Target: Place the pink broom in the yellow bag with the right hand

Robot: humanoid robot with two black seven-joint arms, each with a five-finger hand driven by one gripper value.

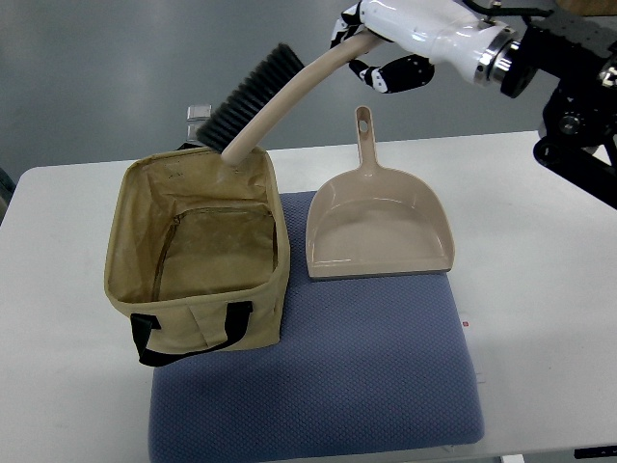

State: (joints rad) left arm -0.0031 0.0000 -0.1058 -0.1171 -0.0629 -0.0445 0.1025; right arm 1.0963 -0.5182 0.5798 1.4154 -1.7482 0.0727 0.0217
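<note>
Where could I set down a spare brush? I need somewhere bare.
Free: blue mat in front of dustpan, and table right of it. Crowded: the mat's back half, with yellow bag, broom and right hand.

Right hand at the top grips the broom, tilted over the bag's back rim; dustpan sits on the mat's back right.

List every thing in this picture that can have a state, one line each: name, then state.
Bag: open, upright, nothing inside yet.
Broom: held by its handle, tilted, bristle end over the bag's far rim.
Dustpan: lying flat, empty, handle pointing away.
Right hand: shut on the broom handle.
Mat: flat under bag and dustpan.
</note>
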